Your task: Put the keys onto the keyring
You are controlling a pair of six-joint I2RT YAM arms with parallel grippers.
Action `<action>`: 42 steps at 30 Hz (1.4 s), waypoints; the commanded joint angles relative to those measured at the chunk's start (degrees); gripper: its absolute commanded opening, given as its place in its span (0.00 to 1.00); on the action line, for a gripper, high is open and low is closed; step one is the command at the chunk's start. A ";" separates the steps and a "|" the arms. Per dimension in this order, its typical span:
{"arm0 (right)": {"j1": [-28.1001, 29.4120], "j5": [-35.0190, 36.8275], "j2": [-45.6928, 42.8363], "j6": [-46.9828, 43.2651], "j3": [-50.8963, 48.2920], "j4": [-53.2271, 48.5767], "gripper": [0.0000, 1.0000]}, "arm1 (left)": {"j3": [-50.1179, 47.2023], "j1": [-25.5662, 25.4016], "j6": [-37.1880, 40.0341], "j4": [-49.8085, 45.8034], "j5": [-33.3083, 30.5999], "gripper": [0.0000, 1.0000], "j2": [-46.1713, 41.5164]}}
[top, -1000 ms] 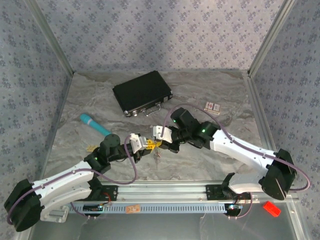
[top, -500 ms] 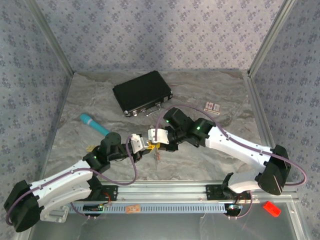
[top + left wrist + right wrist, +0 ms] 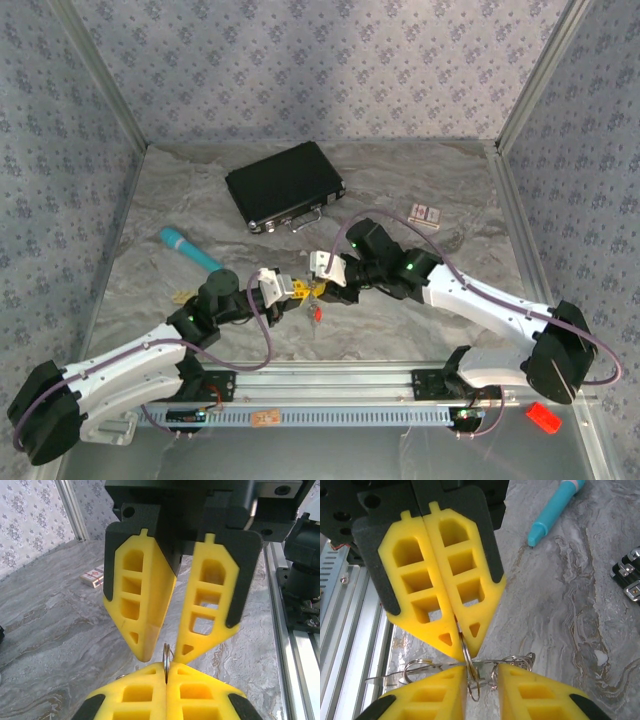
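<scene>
My left gripper (image 3: 284, 290) is shut on the keyring (image 3: 167, 656), a thin split metal ring that stands edge-on out of its yellow fingertips. In the right wrist view the left gripper (image 3: 465, 653) comes in from above and the keyring (image 3: 470, 668) hangs down from it. My right gripper (image 3: 482, 672) faces it tip to tip, open, with one finger on each side of the ring. From the left wrist, the right gripper (image 3: 166, 655) straddles the ring's top. The keys (image 3: 515, 660), on small rings, dangle just behind the ring. A red-headed one (image 3: 317, 312) hangs below both grippers.
A black case (image 3: 285, 185) lies at the back. The teal stick (image 3: 190, 250) lies to the left, and a small card box (image 3: 425, 213) at the back right. A small yellowish piece (image 3: 182, 296) rests left of the left arm. The metal rail (image 3: 330, 385) runs along the near edge.
The right gripper's jaws have gone from shut to open around the ring. That gripper swung left, then back right. The left gripper has closed on the ring and hardly moved.
</scene>
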 commanded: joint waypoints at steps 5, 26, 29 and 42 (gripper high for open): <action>-0.49 -1.91 -0.56 1.10 0.25 1.20 0.05 | 0.00 0.10 -1.08 3.46 0.89 0.00 -0.78; 3.85 7.93 5.38 -9.66 12.87 -18.64 0.00 | 6.85 0.10 5.56 -11.56 -3.10 0.30 0.50; 4.07 7.95 5.75 -9.66 13.21 -18.57 0.00 | 6.83 0.02 5.62 -11.22 -2.84 0.28 0.74; 3.29 5.09 2.39 -6.67 10.20 -13.43 0.13 | 6.13 0.06 4.96 -8.94 -1.04 0.00 0.04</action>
